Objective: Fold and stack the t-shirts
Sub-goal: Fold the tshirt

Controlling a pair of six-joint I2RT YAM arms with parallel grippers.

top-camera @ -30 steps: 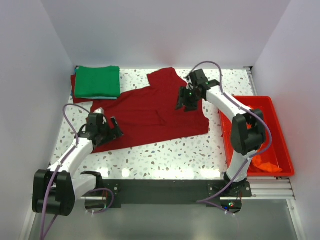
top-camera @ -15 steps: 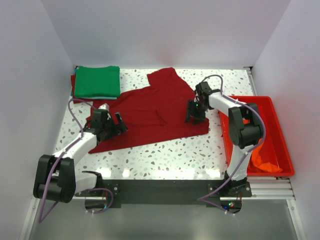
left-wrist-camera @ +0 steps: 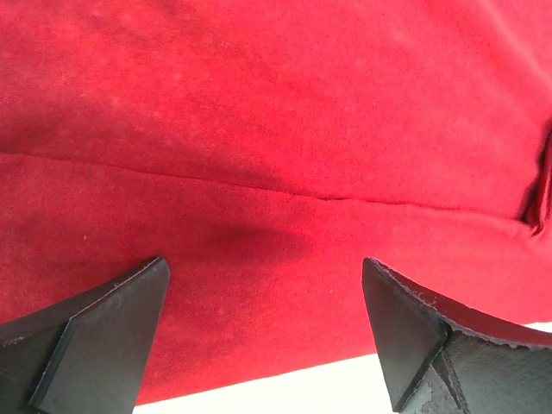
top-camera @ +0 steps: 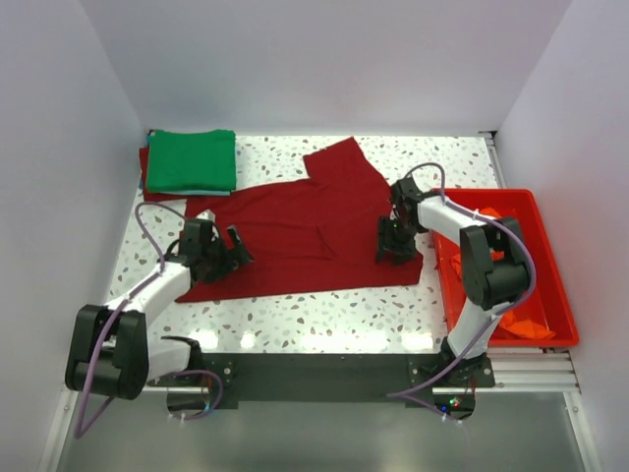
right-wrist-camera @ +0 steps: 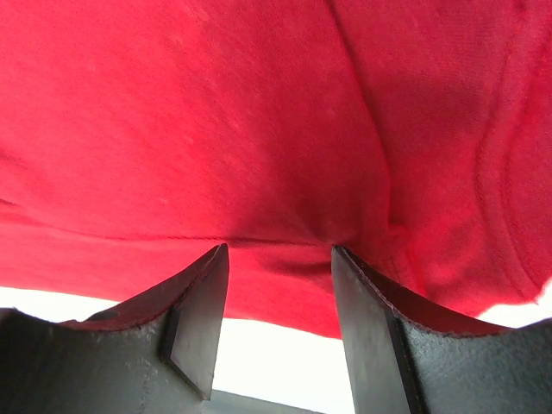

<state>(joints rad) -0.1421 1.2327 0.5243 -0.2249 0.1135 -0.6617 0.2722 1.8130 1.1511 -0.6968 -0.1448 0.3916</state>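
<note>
**Top view.** The red shirt (top-camera: 305,231) lies spread flat on the table (top-camera: 324,315), filling the space between the two grippers. Its long axis runs side to side, from the left gripper (top-camera: 236,252) to the right gripper (top-camera: 391,246). One sleeve points away from both, toward the far wall, nearer the right gripper. The left gripper sits over the shirt's left end, the right gripper over its right end, close to the near corner. Only this view shows the rest of the scene. A folded green shirt (top-camera: 192,160) lies well beyond the left gripper, with a dark red edge showing beneath it. A tub (top-camera: 521,231) stands just outside the right gripper and holds an orange shirt (top-camera: 521,320) at its near end.

**Left wrist view.** This view shows what the top view cannot resolve. The left gripper (left-wrist-camera: 263,276) has its fingers (left-wrist-camera: 103,336) spread wide, with only flat cloth in the gap. A straight crease crosses the red shirt (left-wrist-camera: 276,112) just ahead of the fingertips, roughly parallel to the cloth's edge. Behind the tips a strip of table (left-wrist-camera: 259,398) shows.

**Right wrist view.** The right gripper (right-wrist-camera: 278,254) has its fingers (right-wrist-camera: 194,328) parted by a narrower gap, tips at the shirt's edge. The red shirt (right-wrist-camera: 216,112) puckers beside the finger on the right of this view, and a hem line crosses the gap. No cloth is seen clamped; whether the tips press on it cannot be told. Bare table (right-wrist-camera: 276,349) shows behind the tips.
</note>
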